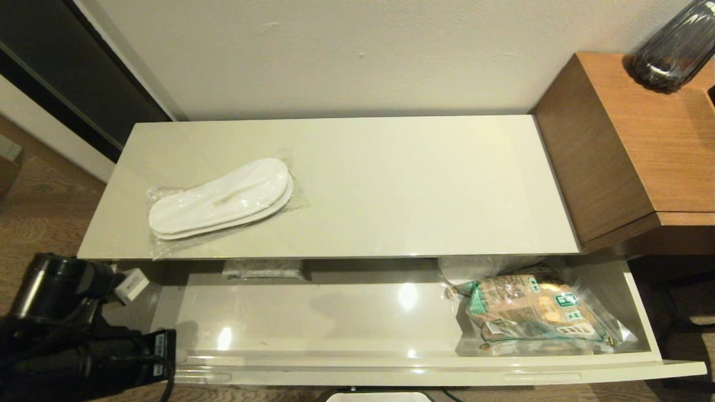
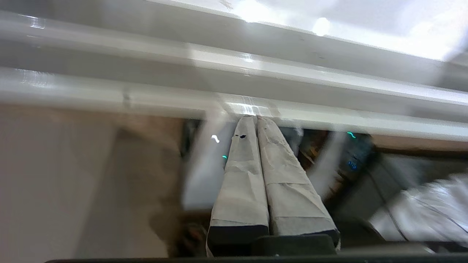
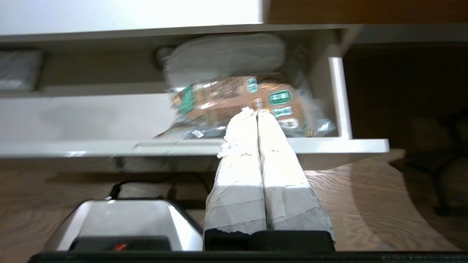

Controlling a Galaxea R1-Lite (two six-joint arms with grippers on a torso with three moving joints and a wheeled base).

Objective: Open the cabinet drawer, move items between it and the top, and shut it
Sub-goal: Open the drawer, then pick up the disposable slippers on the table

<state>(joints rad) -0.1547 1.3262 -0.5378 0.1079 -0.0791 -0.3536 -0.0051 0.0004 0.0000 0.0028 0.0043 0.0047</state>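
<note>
Drawer open, one slipper pair on top, both grippers empty with fingers pressed together.

The cabinet drawer (image 1: 335, 326) stands pulled out beneath the top (image 1: 391, 184), where one bagged slipper pair (image 1: 220, 201) lies toward the left. A second bagged pair (image 3: 225, 58), apparently, sits half hidden under the top's edge behind the brown-and-green bag (image 1: 536, 310). The left gripper (image 2: 256, 120) is at the drawer's front lip, contact unclear; its arm is cut off at the head view's lower left. The right gripper (image 3: 256, 111) hangs before the drawer's right end.

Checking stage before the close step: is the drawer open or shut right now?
Open. The drawer is pulled out from under the cabinet top, its inside exposed, with a printed bag lying at its right end.
</note>
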